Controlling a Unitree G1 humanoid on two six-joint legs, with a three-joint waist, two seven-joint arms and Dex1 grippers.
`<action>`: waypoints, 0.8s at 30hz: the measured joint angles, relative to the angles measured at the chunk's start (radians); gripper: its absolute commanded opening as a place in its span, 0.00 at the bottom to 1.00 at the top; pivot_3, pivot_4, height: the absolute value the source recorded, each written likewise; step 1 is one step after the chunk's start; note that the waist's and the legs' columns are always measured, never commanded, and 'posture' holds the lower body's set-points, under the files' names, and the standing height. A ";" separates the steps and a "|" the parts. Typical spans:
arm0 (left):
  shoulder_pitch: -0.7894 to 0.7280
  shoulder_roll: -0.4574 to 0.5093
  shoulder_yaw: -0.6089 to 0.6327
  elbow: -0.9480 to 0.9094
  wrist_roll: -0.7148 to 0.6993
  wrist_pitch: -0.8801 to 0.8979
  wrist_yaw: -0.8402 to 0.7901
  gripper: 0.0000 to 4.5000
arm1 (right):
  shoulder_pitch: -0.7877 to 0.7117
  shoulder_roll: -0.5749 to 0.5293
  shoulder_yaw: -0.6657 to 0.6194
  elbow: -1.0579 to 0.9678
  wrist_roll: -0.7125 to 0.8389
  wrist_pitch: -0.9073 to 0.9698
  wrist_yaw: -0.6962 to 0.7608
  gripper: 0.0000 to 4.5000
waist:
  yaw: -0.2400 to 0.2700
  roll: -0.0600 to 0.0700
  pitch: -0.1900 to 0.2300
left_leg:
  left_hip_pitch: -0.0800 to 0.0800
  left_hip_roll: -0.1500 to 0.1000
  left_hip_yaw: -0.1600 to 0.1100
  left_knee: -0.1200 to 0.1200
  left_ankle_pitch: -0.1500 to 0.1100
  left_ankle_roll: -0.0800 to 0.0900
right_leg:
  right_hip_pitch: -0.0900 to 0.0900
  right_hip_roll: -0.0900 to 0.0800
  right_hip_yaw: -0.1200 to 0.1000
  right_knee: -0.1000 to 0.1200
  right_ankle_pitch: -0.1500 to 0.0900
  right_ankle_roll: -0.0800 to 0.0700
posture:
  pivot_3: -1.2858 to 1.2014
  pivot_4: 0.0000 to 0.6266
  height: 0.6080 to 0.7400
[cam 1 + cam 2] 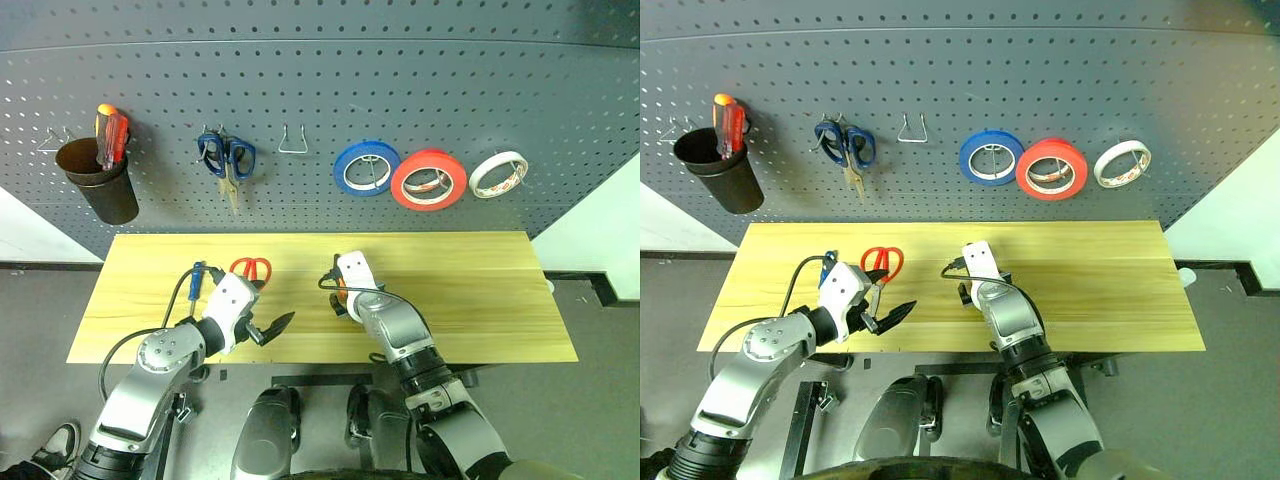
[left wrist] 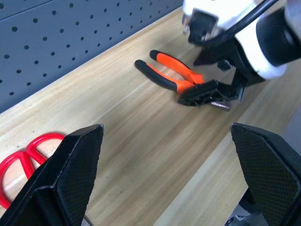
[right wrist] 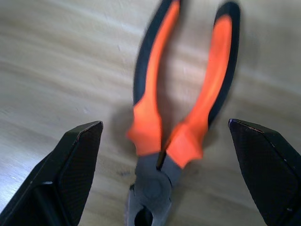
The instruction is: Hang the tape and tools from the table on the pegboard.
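Through the left eye, the red tape [image 1: 428, 179] is already hanging on the pegboard [image 1: 320, 90], between the blue roll [image 1: 366, 167] and the whitish roll [image 1: 498, 174]. Blue-handled scissors [image 1: 227, 157] are hanging further left, beside an empty wire hook [image 1: 292, 141], and a dark cup [image 1: 100, 180] is holding a red-and-yellow screwdriver [image 1: 110, 134]. So the tape part looks done, while the tools are still lying on the counter [image 1: 480, 290]. The right hand [image 1: 340, 290] is reaching down over the pliers [image 1: 340, 296], and the left hand [image 1: 268, 330] is hovering near the counter's front edge.

Through the right eye, the red-handled scissors [image 1: 883, 262] are lying on the wood just behind the left hand, with the blue-handled screwdriver [image 1: 829, 266] just beside them, partly hidden by the left wrist.

Through the left wrist, that hand's fingers [image 2: 70, 174] are standing spread wide and holding nothing. The pliers are lying flat on the counter well ahead, with the right hand's fingers poised over the pliers' head; whether they are touching it I cannot tell.

Through the right wrist, the black fingers [image 3: 66, 174] are spread wide on either side of the pliers, not yet pinching them. Judging by this, the pliers are the step in hand; all three tools are still left to hang.
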 measured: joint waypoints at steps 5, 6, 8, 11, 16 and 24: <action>0.009 0.000 0.001 -0.009 0.000 0.007 0.014 1.00 | -0.056 0.018 -0.037 0.063 0.001 -0.010 -0.014 0.99 | 0.000 0.001 0.002 | -0.001 0.000 0.000 -0.001 0.000 0.000 | 0.000 0.000 0.000 -0.001 0.000 0.000 | 0.67 0.38 0.84; 0.011 0.000 0.001 -0.012 0.000 0.008 0.015 1.00 | -0.062 0.018 -0.041 0.073 0.001 -0.015 -0.016 0.99 | 0.000 0.000 0.002 | -0.001 0.000 0.000 -0.001 0.000 0.000 | 0.000 0.000 0.000 -0.001 0.000 0.000 | 0.67 0.38 0.84; 0.015 0.000 0.001 -0.019 -0.001 0.012 0.016 1.00 | -0.064 0.018 -0.043 0.083 0.001 -0.025 -0.019 0.99 | 0.000 0.000 0.002 | -0.001 0.000 0.000 -0.001 0.000 0.000 | 0.000 0.000 0.000 -0.002 0.000 0.000 | 0.67 0.38 0.84; 0.016 0.000 0.001 -0.025 -0.001 0.019 0.016 1.00 | -0.066 0.018 -0.045 0.094 0.001 -0.029 -0.019 0.99 | 0.000 0.000 0.003 | -0.001 0.000 0.000 -0.001 0.000 0.000 | 0.000 0.000 0.000 -0.002 0.000 0.000 | 0.67 0.38 0.84; 0.017 0.000 0.001 -0.025 -0.001 0.019 0.016 1.00 | -0.066 0.017 -0.049 0.094 -0.001 -0.032 -0.020 0.99 | 0.000 0.001 0.003 | -0.001 0.000 0.000 -0.002 0.000 0.000 | -0.001 0.000 0.000 -0.002 0.000 0.000 | 0.67 0.38 0.84; 0.021 0.000 0.010 -0.033 -0.001 0.021 0.018 1.00 | -0.069 0.013 -0.036 0.098 -0.007 -0.036 -0.008 0.96 | 0.000 0.001 0.003 | -0.001 0.000 0.000 -0.004 0.000 0.000 | -0.001 0.000 0.000 -0.004 0.000 0.000 | 0.68 0.38 0.84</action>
